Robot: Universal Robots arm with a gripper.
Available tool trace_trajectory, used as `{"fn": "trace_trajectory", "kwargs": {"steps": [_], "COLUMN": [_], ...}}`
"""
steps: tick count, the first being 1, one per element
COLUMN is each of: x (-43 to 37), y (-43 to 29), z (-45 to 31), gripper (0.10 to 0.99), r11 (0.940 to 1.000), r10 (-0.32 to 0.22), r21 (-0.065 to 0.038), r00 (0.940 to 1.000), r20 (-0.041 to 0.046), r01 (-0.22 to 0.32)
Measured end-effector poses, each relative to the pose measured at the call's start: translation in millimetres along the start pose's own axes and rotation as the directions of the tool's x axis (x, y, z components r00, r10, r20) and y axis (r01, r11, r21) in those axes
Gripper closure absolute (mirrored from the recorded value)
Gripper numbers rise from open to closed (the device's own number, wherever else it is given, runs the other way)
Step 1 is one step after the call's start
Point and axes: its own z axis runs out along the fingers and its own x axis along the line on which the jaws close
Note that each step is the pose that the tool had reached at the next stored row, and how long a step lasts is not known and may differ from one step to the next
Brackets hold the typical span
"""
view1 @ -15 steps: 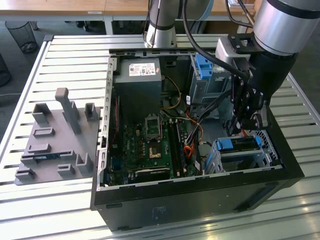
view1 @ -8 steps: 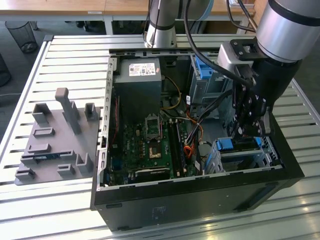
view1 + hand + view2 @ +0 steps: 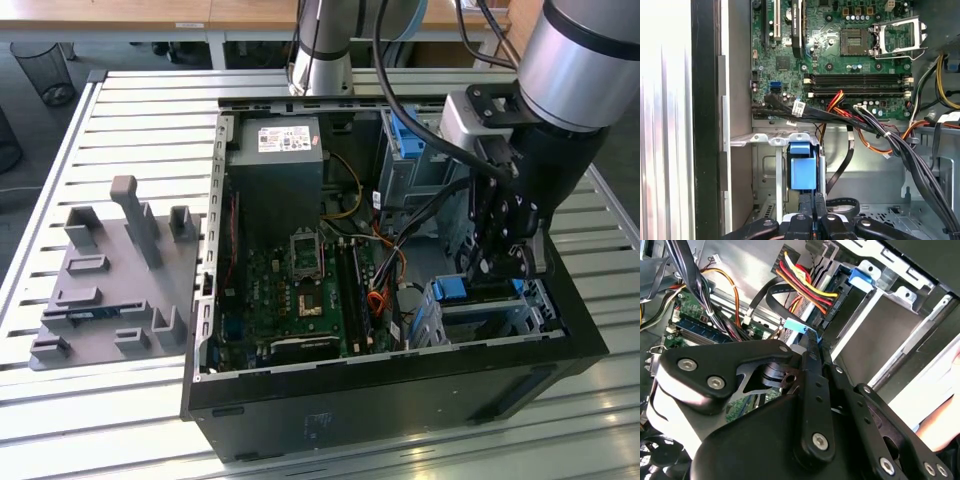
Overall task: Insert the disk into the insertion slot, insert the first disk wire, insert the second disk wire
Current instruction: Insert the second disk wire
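Looking into the computer case (image 3: 400,400), you see the gripper (image 3: 814,220) clenched on a blue-tabbed wire connector (image 3: 803,170) over the insertion slot (image 3: 490,315) at the case's front corner, where the disk (image 3: 452,290) shows its blue carrier.

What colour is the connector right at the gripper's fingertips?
Bright blue connector, clearest in the first wrist view.
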Motion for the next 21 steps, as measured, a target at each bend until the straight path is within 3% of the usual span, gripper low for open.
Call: {"fn": "trace_trajectory", "kwargs": {"steps": [21], "x": [-0.1], "y": [-3.4], "z": [2.9], "gripper": [0.945], "r11": [1.0], "r10": [0.001], "r21": [0.0], "r00": [1.0], "r20": [0.0039], "r01": [-0.001]}}
